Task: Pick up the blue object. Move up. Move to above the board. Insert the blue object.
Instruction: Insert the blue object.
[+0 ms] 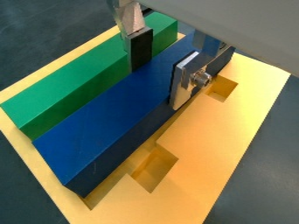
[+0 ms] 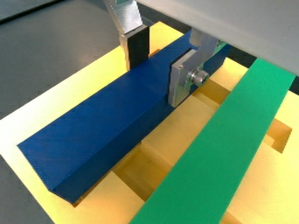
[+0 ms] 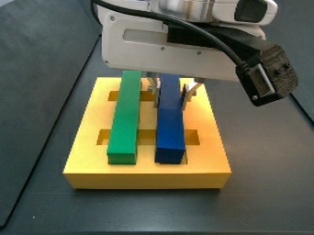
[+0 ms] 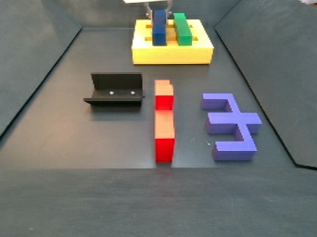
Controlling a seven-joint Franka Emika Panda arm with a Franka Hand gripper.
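- You see the blue object [image 3: 170, 128] lying along the board [image 3: 147, 171], just beside the green bar [image 3: 125, 117]; only the green bar sits in its groove.
- Your gripper [image 2: 162, 59] straddles the blue bar's middle; its fingers [image 1: 186, 80] sit on either side, seemingly clamped on it.
- Well apart on the floor: fixture [image 4: 114, 91], red-orange bar [image 4: 164, 118], purple E-shaped block [image 4: 231, 126].
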